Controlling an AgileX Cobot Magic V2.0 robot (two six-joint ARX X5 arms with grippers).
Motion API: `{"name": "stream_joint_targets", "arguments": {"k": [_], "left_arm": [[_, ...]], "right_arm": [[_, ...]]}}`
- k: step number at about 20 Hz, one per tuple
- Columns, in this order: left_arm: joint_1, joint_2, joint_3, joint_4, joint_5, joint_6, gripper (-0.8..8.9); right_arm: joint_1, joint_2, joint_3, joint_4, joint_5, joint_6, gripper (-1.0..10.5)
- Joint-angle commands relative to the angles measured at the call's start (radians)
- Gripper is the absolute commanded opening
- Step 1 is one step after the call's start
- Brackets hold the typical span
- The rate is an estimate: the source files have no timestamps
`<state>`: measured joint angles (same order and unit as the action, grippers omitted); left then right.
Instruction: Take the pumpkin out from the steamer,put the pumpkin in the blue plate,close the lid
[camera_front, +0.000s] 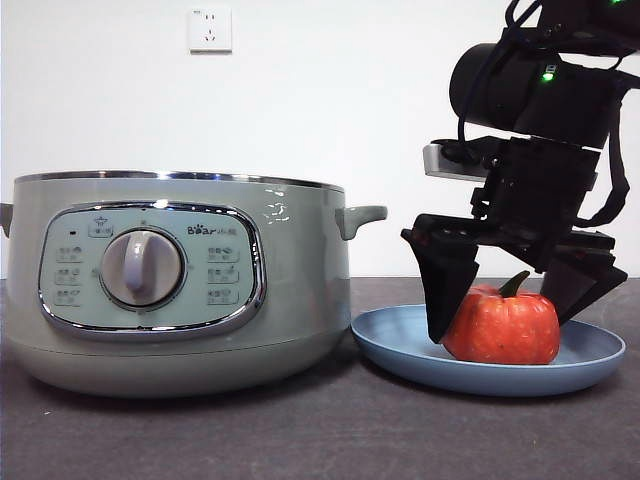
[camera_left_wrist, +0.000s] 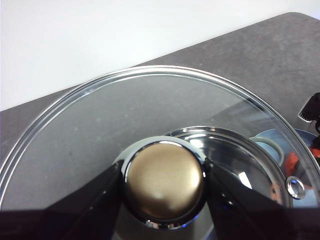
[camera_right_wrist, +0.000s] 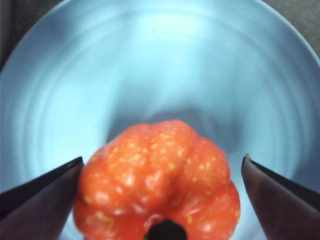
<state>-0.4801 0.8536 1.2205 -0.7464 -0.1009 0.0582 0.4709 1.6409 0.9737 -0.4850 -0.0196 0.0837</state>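
White wall with a socket (camera_front: 210, 29) behind, dark grey table (camera_front: 300, 430) below; we take the steamer (camera_front: 180, 280) as our landmark. Its top is open, no lid on it in the front view. Just beside the steamer, to its right in the front view, lies the blue plate (camera_front: 400, 350), rim close to the steamer's base. The pumpkin (camera_front: 502, 325) sits on the plate, stem up. The right gripper (camera_front: 515, 300) hangs over it with jaws spread, one on each side; in the right wrist view we see gaps between the jaws and the pumpkin (camera_right_wrist: 157, 185), so we judge it is released, not held. The plate (camera_right_wrist: 150, 65) fills that view beneath. The left gripper (camera_left_wrist: 164, 182) pinches the knob (camera_left_wrist: 164, 181) of the lid (camera_left_wrist: 100, 125), one jaw on each side. We judge the lid is held aside to keep the steamer clear. Closing remains.
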Motion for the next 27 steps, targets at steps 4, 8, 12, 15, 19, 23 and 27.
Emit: {"name": "stream_joint_targets", "arguments": {"k": [4,8,12,15,19,23,27], "left_arm": [[0.000,0.093,0.014,0.042,0.030,-0.010,-0.09],[-0.003,0.214,0.014,0.051,0.058,-0.010,-0.09],[-0.005,0.332,0.014,0.092,0.085,-0.010,-0.09],[-0.008,0.395,0.014,0.151,0.135,-0.012,-0.09],[-0.019,0.450,0.014,0.193,0.136,-0.014,-0.09],[-0.026,0.491,0.014,0.200,0.137,-0.029,-0.09],[-0.031,0.521,0.014,0.194,0.154,-0.032,-0.09]], "right_arm": [[0.000,-0.160,-0.008,-0.021,-0.001,0.024,6.6],[0.000,-0.333,-0.008,-0.018,0.000,0.033,6.6],[0.000,-0.477,-0.008,-0.019,0.006,0.040,6.6],[0.000,-0.551,-0.008,-0.021,0.055,0.042,6.6],[-0.004,-0.597,-0.008,-0.021,0.060,0.043,6.6],[-0.006,-0.601,-0.008,-0.020,0.081,0.043,6.6],[-0.006,-0.601,-0.008,-0.018,0.083,0.043,6.6]]}}
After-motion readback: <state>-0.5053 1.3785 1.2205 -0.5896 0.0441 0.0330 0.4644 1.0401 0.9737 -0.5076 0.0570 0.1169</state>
